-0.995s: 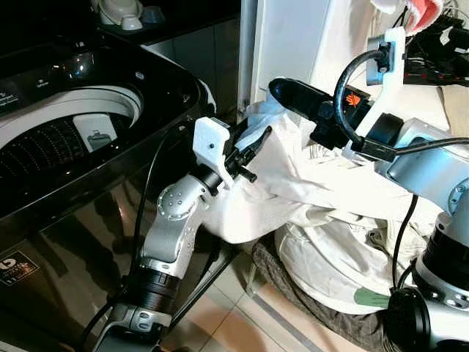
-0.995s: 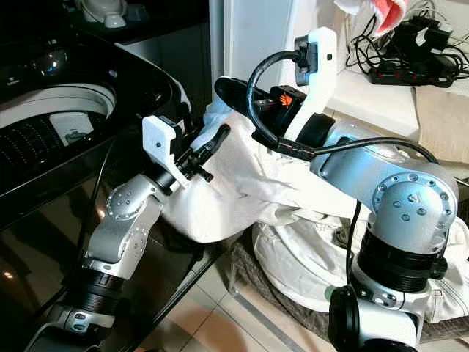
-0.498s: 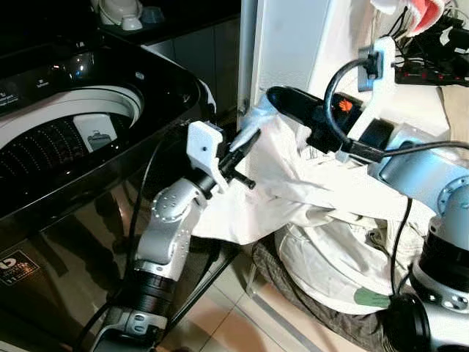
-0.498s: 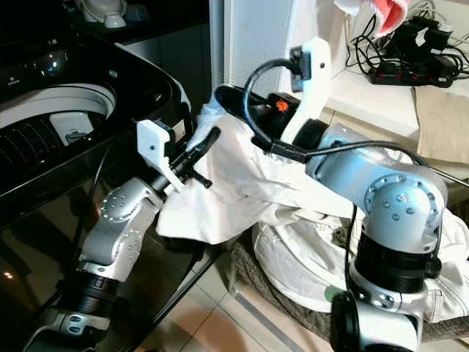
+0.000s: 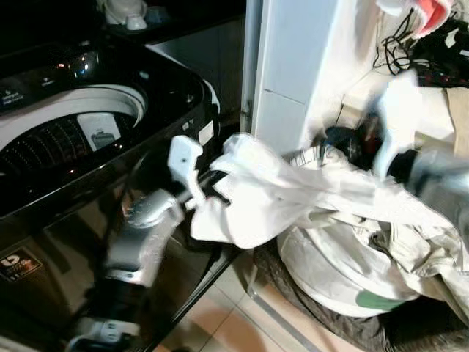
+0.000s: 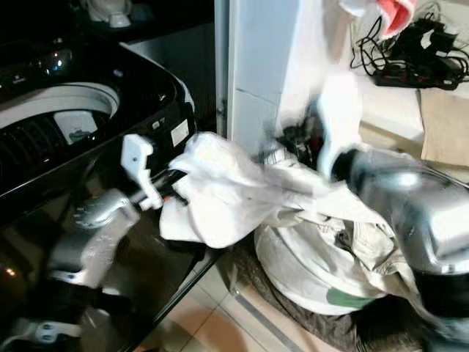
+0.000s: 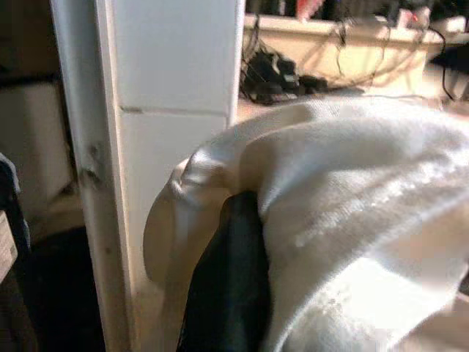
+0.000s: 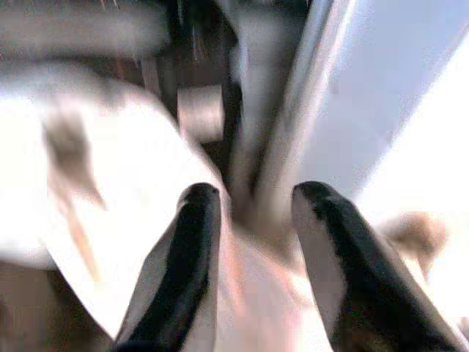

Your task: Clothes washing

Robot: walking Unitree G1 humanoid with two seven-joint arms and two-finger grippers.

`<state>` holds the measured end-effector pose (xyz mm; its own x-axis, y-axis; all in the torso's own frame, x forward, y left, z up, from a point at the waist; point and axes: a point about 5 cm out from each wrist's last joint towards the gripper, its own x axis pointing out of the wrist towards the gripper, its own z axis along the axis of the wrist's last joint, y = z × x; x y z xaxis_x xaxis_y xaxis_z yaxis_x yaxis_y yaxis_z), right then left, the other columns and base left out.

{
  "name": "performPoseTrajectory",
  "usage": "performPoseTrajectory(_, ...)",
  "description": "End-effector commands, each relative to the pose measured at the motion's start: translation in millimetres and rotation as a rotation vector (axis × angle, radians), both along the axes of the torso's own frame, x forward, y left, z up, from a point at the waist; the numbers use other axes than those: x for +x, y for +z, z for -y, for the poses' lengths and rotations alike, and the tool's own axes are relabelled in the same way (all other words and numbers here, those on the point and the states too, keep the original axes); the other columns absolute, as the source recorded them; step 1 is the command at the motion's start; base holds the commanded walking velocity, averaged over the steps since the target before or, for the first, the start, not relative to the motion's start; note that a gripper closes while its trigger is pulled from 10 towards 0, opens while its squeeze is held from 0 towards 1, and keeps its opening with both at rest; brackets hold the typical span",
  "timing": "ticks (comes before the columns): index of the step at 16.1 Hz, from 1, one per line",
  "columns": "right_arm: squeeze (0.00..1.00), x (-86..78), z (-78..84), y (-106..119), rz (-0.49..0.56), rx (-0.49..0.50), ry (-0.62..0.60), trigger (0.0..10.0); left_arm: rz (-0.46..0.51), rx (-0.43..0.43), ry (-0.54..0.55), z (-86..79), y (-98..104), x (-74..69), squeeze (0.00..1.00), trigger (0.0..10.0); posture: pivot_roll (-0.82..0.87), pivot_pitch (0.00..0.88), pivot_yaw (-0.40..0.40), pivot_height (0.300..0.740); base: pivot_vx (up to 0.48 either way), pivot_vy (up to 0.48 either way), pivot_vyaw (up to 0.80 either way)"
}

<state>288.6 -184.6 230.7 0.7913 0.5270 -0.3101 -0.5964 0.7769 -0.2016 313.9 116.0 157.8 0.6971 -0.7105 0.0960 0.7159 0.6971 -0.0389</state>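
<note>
White garment draped over left gripper, right gripper spread, beside it

Spread right pincer over white cloth

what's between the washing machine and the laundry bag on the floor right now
The white garment, draped over the left gripper, spans from the washing machine to the laundry bag, in the left eye view.

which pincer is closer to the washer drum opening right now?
Left. The left pincer is in the air out in front of the washer, wrapped in the white garment. The right pincer is farther off, over the laundry pile by the white pillar.
</note>
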Motion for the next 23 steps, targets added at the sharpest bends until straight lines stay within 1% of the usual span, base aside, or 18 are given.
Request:
performPoseTrajectory(1, 1.00, -0.4, 4.4, -15, -0.035, -0.122, 0.020, 10.0, 0.003, -0.014, -0.072, 5.3, 6, -4.5, 0.00, 0.0, -0.10, 0.000, -0.007, 0.740, 0.000, 0.000, 0.00)
performPoseTrajectory(2, 1.00, -2.5, 10.1, -25, -0.066, -0.191, 0.028, 10.0, -0.006, -0.014, -0.105, 5.0, 6, -6.9, 0.00, 0.0, -0.10, 0.000, -0.007, 0.740, 0.000, 0.000, 0.00)
performPoseTrajectory(3, 1.00, -6.6, 20.1, -41, -0.113, -0.302, 0.046, 10.0, -0.021, -0.012, -0.163, 4.1, 7, -11.8, 0.00, 0.0, -0.10, 0.000, -0.010, 0.740, 0.000, 0.000, 0.00)
performPoseTrajectory(4, 1.00, -8.6, 25.0, -52, -0.124, -0.371, 0.059, 10.0, -0.036, -0.010, -0.202, 2.3, 8, -15.3, 0.00, 0.0, -0.10, 0.000, -0.011, 0.740, 0.000, 0.000, 0.00)
performPoseTrajectory(5, 1.00, -7.6, 25.9, -59, -0.105, -0.414, 0.068, 10.0, -0.058, -0.015, -0.252, 0.4, 9, -19.6, 0.00, 0.0, -0.10, 0.000, -0.011, 0.740, 0.000, 0.000, 0.00)
performPoseTrajectory(6, 1.00, -6.9, 26.2, -62, -0.095, -0.435, 0.071, 10.0, -0.069, -0.015, -0.274, -0.4, 9, -21.7, 0.00, 0.0, -0.10, 0.000, -0.010, 0.740, 0.000, 0.000, 0.00)
performPoseTrajectory(7, 1.00, -7.1, 27.8, -71, -0.117, -0.478, 0.075, 10.0, -0.091, 0.001, -0.314, -3.0, 9, -25.6, 0.00, 0.0, -0.10, 0.000, -0.010, 0.740, 0.000, 0.000, 0.00)
performPoseTrajectory(8, 0.56, -7.9, 30.9, -79, -0.142, -0.532, 0.079, 10.0, -0.112, 0.016, -0.339, -5.9, 8, -28.3, 0.00, 0.0, -0.09, 0.000, -0.011, 0.740, 0.000, 0.000, 0.00)
performPoseTrajectory(9, 0.00, -5.5, 34.6, -86, -0.107, -0.593, 0.070, 10.0, -0.142, 0.038, -0.373, -9.8, 7, -32.4, 0.00, 0.0, -0.09, 0.000, -0.011, 0.740, 0.000, 0.000, 0.00)
performPoseTrajectory(11, 0.00, 4.3, 38.7, -93, -0.027, -0.623, 0.014, 10.0, -0.196, 0.059, -0.422, -14.1, 5, -38.6, 0.00, 0.0, -0.09, 0.000, -0.012, 0.740, 0.000, 0.000, 0.00)
performPoseTrajectory(13, 0.00, 7.7, 38.8, -96, -0.007, -0.622, -0.002, 10.0, -0.214, 0.080, -0.436, -15.2, 4, -40.5, 0.00, 0.0, -0.09, 0.000, -0.012, 0.740, 0.000, 0.000, 0.00)
performPoseTrajectory(15, 0.00, 9.3, 37.4, -101, 0.004, -0.596, -0.003, 10.0, -0.221, 0.099, -0.430, -17.8, 3, -40.7, 0.00, 0.0, -0.09, 0.000, -0.012, 0.740, 0.000, 0.000, 0.00)
performPoseTrajectory(16, 0.00, 10.5, 37.2, -101, 0.016, -0.584, -0.007, 8.5, -0.223, 0.101, -0.430, -18.8, 3, -40.4, 0.00, 0.0, -0.09, 0.000, -0.011, 0.740, 0.000, 0.000, 0.00)
performPoseTrajectory(17, 0.00, 11.8, 37.2, -100, 0.029, -0.577, -0.009, 5.0, -0.218, 0.113, -0.417, -20.1, 3, -39.2, 0.00, 0.0, -0.09, 0.000, -0.011, 0.740, 0.000, 0.000, 0.00)
performPoseTrajectory(19, 0.00, 13.8, 35.8, -96, 0.052, -0.552, -0.004, 0.0, -0.217, 0.130, -0.406, -22.3, 3, -38.0, 0.00, 0.0, -0.09, 0.000, -0.008, 0.740, 0.000, 0.000, 0.00)
performPoseTrajectory(23, 0.00, 13.9, 31.1, -94, 0.061, -0.503, 0.022, 0.0, -0.215, 0.147, -0.399, -24.0, 3, -37.3, 0.00, 0.0, -0.09, 0.000, -0.007, 0.740, 0.000, 0.000, 0.00)
